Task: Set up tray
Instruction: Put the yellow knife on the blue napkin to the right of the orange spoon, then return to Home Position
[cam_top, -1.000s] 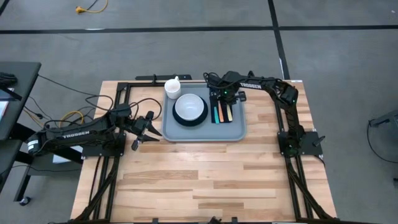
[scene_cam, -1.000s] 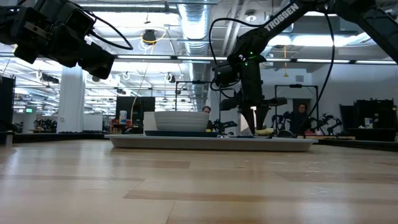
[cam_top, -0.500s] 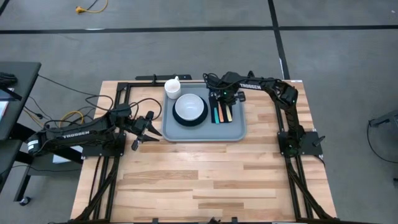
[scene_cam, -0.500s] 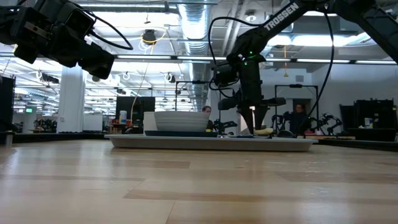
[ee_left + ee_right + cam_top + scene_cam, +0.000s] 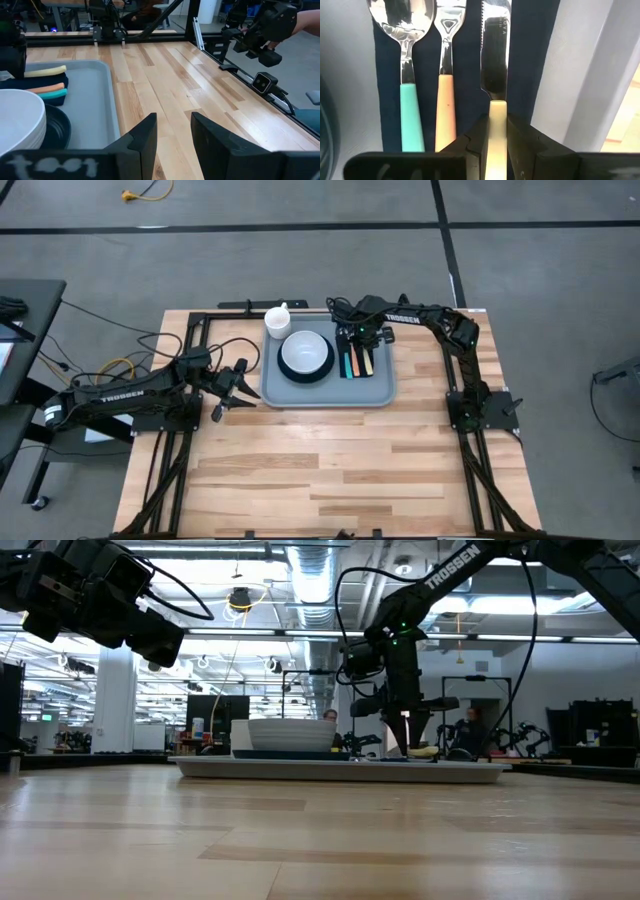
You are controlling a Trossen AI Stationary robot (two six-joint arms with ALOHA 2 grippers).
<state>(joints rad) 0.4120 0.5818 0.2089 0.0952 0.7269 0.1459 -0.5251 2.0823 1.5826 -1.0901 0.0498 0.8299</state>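
Observation:
The grey-blue tray (image 5: 380,392) lies on the far middle of the table. It carries a white bowl (image 5: 305,354) on a dark plate and a dark navy napkin (image 5: 467,65). On the napkin lie a teal-handled spoon (image 5: 411,112), an orange-handled fork (image 5: 446,107) and a cream-handled knife (image 5: 495,55), side by side. My right gripper (image 5: 362,345) (image 5: 496,122) points down over the napkin and is shut on the knife. My left gripper (image 5: 238,386) (image 5: 172,120) hangs open above the table, just left of the tray. My right gripper pinches the knife's cream handle (image 5: 497,111) between its two fingers (image 5: 479,134), close to where the blade begins. The fingers come from above, pointing down, one on each side of the handle. The knife lies flat on the napkin, parallel to the fork.
A white cup (image 5: 277,320) stands by the tray's far left corner. Black frame rails (image 5: 195,340) run along the table's left, right and far sides. The near half of the wooden table (image 5: 330,470) is bare wood. People show in the room behind in the low view.

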